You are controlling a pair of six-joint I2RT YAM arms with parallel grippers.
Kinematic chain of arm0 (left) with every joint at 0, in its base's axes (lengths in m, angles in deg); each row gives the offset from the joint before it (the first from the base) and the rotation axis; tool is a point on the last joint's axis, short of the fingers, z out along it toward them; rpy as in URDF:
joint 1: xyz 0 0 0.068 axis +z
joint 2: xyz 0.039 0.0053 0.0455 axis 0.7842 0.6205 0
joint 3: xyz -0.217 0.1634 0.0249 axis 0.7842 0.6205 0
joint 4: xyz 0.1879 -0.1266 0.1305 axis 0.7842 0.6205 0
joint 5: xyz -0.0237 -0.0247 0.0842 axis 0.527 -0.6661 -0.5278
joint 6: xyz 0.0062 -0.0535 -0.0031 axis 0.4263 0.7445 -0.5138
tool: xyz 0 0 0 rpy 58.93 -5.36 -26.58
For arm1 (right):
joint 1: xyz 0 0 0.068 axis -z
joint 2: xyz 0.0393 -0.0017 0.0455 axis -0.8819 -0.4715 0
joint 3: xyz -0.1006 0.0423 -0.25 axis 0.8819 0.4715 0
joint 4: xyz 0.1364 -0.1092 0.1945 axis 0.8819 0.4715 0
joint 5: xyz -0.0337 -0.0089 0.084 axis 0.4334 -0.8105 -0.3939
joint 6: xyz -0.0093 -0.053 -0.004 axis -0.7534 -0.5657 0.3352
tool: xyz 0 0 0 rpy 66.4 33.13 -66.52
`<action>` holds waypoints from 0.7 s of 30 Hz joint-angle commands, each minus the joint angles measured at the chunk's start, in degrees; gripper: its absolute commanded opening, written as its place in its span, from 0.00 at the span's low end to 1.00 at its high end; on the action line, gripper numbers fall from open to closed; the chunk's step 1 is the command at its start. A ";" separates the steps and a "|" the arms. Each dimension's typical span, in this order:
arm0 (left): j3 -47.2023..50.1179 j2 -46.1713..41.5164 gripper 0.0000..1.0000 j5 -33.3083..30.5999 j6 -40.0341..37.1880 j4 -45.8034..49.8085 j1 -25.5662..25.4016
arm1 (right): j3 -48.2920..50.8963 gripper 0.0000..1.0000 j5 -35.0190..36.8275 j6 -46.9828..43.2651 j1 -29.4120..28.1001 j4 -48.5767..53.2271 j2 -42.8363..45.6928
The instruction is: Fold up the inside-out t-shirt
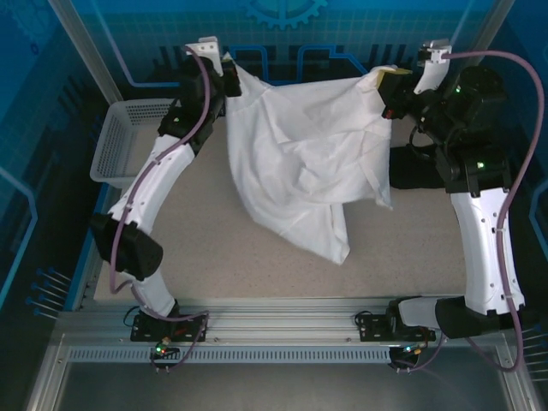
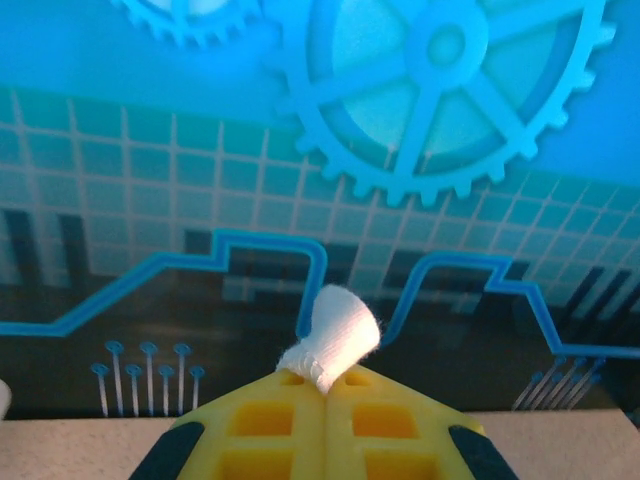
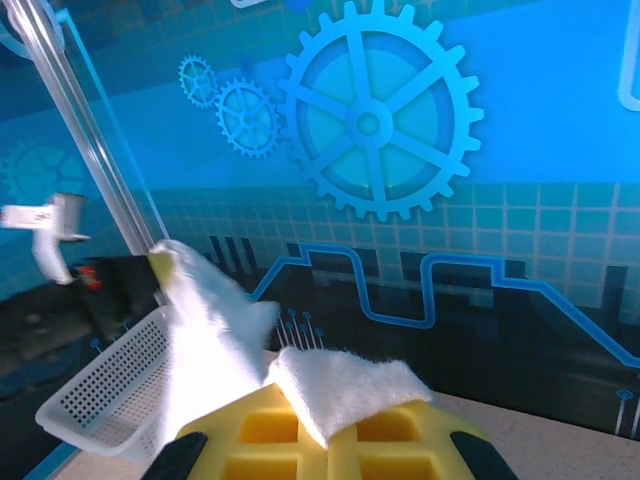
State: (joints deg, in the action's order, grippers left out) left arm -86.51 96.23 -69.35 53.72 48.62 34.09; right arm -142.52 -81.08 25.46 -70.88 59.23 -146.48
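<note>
Fabric of the inside-out t-shirt (image 1: 300,163), white and wrinkled, stretched across the upper middle of the top view, lifted at both upper corners and sagging between them. Drapes down onto the speckled table (image 1: 214,257), lower folds bunched right of centre, one pointed end lying toward the lower middle of the frame. Pinched at upper left by the left gripper (image 1: 229,75), jaws pressed fully together on a corner of the cloth. Pinched at upper right by the right gripper (image 1: 390,86), likewise clamped tight on the opposite corner. Seen from the left wrist: yellow fingers (image 2: 310,430) meeting at bottom centre, a small white tuft of the shirt poking up from the seam between them, blue gear-patterned backdrop behind. Seen from the right wrist: yellow fingers (image 3: 315,450) also closed at bottom centre, a flap of white cloth folded over their tips, the rest of the shirt running off toward the left of the frame. White mesh basket (image 1: 116,145) at the left edge of the top view, on the table's back left corner, well apart from the shirt. Black folded garment (image 1: 419,175) flat on the table under the right arm, just beside the shirt's right edge.
</note>
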 commanded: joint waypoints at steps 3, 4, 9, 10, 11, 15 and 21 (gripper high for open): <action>-1.81 -2.69 0.00 2.94 3.73 -1.79 3.06 | -1.31 0.00 -1.14 -0.16 -7.88 -3.44 2.58; 1.18 -3.30 0.01 3.04 4.47 -2.55 3.76 | 0.62 0.00 -1.29 0.19 -10.04 -3.69 2.83; 19.33 -6.66 0.16 2.88 9.81 -7.01 7.81 | 14.69 0.00 0.79 4.15 -21.68 -5.35 3.97; 22.45 -7.04 0.24 2.36 10.63 -6.98 8.94 | 19.20 0.00 2.17 6.59 -24.00 -7.13 3.99; 24.63 -7.39 0.31 1.72 11.37 -6.48 10.00 | 23.16 0.00 3.05 9.20 -25.83 -9.44 3.74; 34.93 -10.91 0.58 -0.57 14.38 -2.71 14.51 | 36.65 0.08 4.16 21.55 -32.36 -19.43 -3.76; 53.14 -24.76 0.74 8.18 21.52 -0.18 15.16 | 31.86 0.49 0.25 14.91 -32.64 -7.10 -14.02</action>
State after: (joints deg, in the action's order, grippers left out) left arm -39.74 82.38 -67.26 69.48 47.47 49.98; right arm -105.98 -79.53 43.03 -103.84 48.26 -159.92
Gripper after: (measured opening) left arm 0.732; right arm 0.414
